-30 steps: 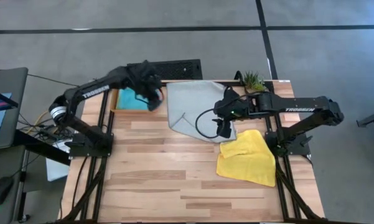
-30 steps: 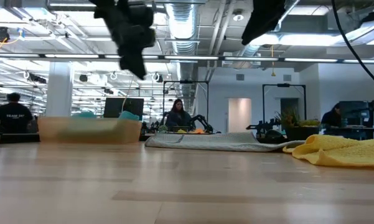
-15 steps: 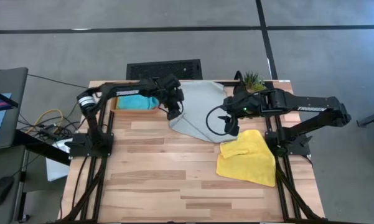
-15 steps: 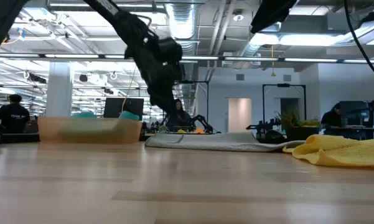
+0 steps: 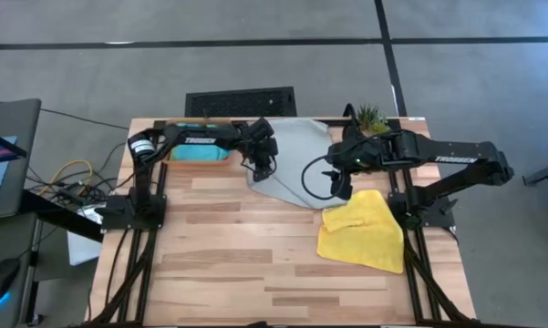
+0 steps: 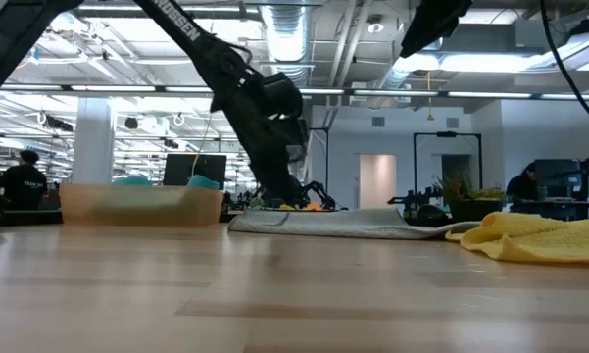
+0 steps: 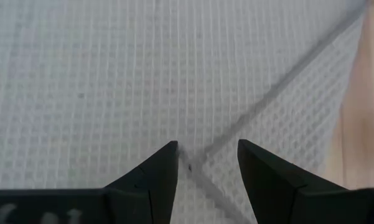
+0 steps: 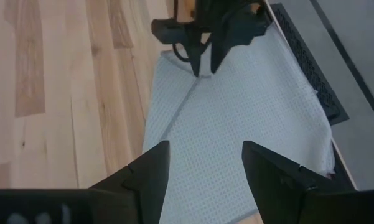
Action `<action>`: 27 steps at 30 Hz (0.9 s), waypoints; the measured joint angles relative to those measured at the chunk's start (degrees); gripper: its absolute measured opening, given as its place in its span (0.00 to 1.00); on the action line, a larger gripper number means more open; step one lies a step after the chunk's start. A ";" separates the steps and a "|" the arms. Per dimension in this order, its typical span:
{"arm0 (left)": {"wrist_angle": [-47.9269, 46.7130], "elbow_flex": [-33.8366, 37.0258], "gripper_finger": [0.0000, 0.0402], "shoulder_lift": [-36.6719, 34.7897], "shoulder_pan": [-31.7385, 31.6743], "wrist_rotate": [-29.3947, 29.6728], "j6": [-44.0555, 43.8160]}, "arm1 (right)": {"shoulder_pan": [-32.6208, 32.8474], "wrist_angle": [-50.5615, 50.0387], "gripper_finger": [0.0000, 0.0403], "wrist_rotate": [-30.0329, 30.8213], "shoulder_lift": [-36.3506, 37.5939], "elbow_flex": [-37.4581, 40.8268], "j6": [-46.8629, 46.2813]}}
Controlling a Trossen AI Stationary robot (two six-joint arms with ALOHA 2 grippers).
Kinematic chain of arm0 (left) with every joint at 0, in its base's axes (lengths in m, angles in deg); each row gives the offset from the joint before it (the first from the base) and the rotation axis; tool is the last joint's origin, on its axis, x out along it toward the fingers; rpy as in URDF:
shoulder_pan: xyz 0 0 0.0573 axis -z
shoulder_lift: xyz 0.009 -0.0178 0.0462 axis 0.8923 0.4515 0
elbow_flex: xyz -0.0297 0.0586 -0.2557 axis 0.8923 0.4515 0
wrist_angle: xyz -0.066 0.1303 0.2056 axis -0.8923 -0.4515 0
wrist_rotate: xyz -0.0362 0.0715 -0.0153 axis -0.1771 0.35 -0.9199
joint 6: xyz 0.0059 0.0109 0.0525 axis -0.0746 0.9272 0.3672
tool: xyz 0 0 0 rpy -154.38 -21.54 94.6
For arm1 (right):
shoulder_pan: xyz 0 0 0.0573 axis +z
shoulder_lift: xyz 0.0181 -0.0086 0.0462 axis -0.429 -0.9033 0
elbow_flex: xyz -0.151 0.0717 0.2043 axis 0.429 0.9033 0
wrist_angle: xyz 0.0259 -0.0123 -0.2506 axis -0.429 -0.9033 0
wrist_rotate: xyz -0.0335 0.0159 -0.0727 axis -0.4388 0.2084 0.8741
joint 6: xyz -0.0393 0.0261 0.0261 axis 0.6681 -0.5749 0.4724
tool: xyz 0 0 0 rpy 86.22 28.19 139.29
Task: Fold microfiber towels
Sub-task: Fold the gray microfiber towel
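- The desk [image 5: 219, 264] carries everything I work with: a grey towel [image 5: 301, 150] spread at the far middle, a yellow towel [image 5: 363, 232] crumpled near the right edge, and an orange tray [image 5: 169, 157] at the far left with a blue towel [image 5: 199, 152] in it. I see no green towel clearly from here.
- The grey towel is the one in hand. It lies mostly flat, with one corner already turned over so a diagonal edge crosses its left part; the right wrist view shows that line well.
- My left arm reaches across from the tray side, and the left pincer [image 5: 263, 164] sits low over the grey towel's left edge, right where that folded edge runs. Its jaws stand apart with nothing between them; in the left wrist view the tips bracket the seam.
- My right arm comes in from the right, and the right pincer [image 5: 338, 187] hangs above the towel's near right corner, beside the yellow towel. It too is open and empty.
- I judge this as the grasp stage of folding the grey towel: both pincers placed, neither closed.
- Next I need to drop the left tips onto the cloth and pinch only the top layer at that edge, then bring the right down to its corner so both lift together.
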 joint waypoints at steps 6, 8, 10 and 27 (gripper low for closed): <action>-0.53 0.00 0.40 2.89 0.30 2.81 -0.41 | 0.01 -1.11 0.56 -0.01 -0.02 0.00 -0.11; -0.70 0.03 0.40 3.17 0.30 3.65 -0.52 | 0.00 -1.07 0.56 -0.01 -0.02 -0.02 -0.13; -0.34 0.03 0.40 3.10 0.28 3.70 -0.43 | 0.00 -1.11 0.56 -0.01 -0.02 -0.02 -0.11; -0.43 0.03 0.02 3.07 0.37 1.86 -0.63 | -0.04 -1.32 0.56 0.12 -0.02 -0.02 -0.13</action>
